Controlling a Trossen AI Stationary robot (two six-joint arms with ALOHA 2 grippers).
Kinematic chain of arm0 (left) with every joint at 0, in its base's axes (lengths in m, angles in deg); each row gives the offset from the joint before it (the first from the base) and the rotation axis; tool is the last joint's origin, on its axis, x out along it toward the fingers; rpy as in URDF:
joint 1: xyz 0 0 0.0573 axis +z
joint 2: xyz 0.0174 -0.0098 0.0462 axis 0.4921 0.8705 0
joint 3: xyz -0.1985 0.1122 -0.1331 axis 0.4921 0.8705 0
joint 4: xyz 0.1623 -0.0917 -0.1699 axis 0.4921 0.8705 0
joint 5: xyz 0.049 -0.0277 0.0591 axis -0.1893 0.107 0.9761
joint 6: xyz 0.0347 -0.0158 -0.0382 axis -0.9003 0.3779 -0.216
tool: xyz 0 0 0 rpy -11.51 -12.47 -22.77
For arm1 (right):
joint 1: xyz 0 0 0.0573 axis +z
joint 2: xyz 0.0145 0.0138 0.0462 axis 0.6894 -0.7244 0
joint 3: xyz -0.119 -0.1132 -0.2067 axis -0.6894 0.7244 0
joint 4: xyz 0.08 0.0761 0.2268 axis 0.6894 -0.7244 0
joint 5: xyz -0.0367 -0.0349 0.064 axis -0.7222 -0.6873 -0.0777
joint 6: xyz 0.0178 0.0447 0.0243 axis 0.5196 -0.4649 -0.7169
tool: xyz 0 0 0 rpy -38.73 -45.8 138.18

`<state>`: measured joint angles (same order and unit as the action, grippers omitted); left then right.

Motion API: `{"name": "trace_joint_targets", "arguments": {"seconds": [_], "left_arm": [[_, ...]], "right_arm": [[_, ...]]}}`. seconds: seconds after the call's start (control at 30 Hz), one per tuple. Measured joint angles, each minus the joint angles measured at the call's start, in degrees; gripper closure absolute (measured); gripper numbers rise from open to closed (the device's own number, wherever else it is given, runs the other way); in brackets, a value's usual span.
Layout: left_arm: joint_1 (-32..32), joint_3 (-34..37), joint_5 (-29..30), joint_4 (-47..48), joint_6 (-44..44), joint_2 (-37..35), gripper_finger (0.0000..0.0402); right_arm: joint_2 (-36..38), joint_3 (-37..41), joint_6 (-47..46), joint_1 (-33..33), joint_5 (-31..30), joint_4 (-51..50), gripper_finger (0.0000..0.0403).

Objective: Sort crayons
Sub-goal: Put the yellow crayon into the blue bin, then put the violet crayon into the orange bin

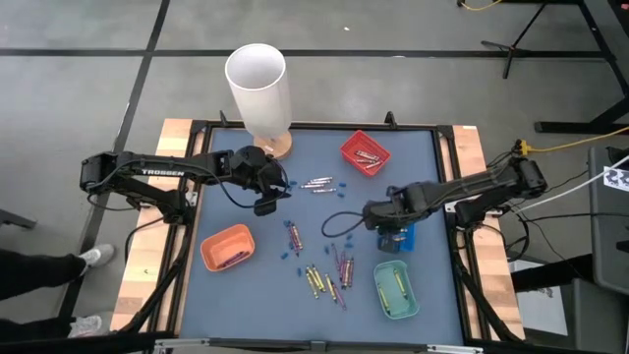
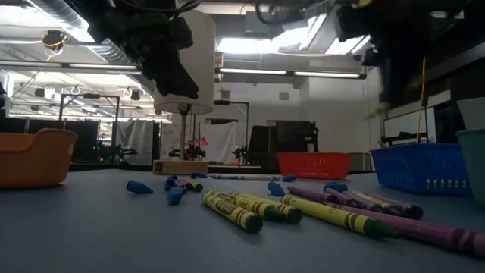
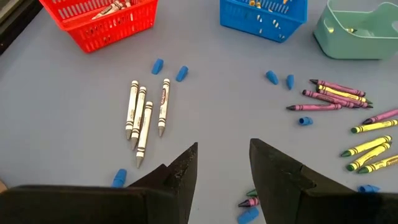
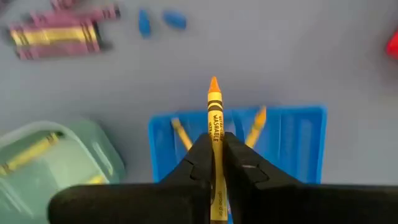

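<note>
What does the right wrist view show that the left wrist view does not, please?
Only the right wrist view shows the right hand shut on an orange crayon, held above the blue basket.

Only the left wrist view shows the open left hand, the four white crayons lying together on the mat, and the red basket.

Both show the blue basket, the green tray, loose purple and yellow crayons and small blue bits.
</note>
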<state>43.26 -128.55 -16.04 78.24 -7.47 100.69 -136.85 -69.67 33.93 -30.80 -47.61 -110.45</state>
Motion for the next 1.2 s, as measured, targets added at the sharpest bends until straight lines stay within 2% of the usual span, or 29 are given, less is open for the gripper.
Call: {"name": "trace_joint_targets", "arguments": {"seconds": [0.33,0.53,0.8,0.93,1.2], "left_arm": [[0.0,0.0,0.0,0.0,0.0,0.0,0.0271],[-1.3,0.0,0.1,0.0,0.0,0.1,0.0271],[-8.9,0.0,0.0,-2.6,-0.2,2.4,0.0271],[-13.3,0.0,0.0,-6.6,-1.6,5.2,0.0271],[-20.2,0.0,0.1,-11.8,-10.7,13.6,0.0271]], "right_arm": [[0.0,2.5,0.0,0.0,0.2,-3.7,0.0362],[0.0,2.5,0.0,0.0,0.2,-4.3,0.0325],[0.0,2.5,0.0,-0.1,-0.3,-4.1,0.0275],[0.0,2.5,0.0,-0.1,-0.3,-3.8,0.0272],[0.0,2.5,0.0,0.0,-0.4,-3.3,0.0274]]}}
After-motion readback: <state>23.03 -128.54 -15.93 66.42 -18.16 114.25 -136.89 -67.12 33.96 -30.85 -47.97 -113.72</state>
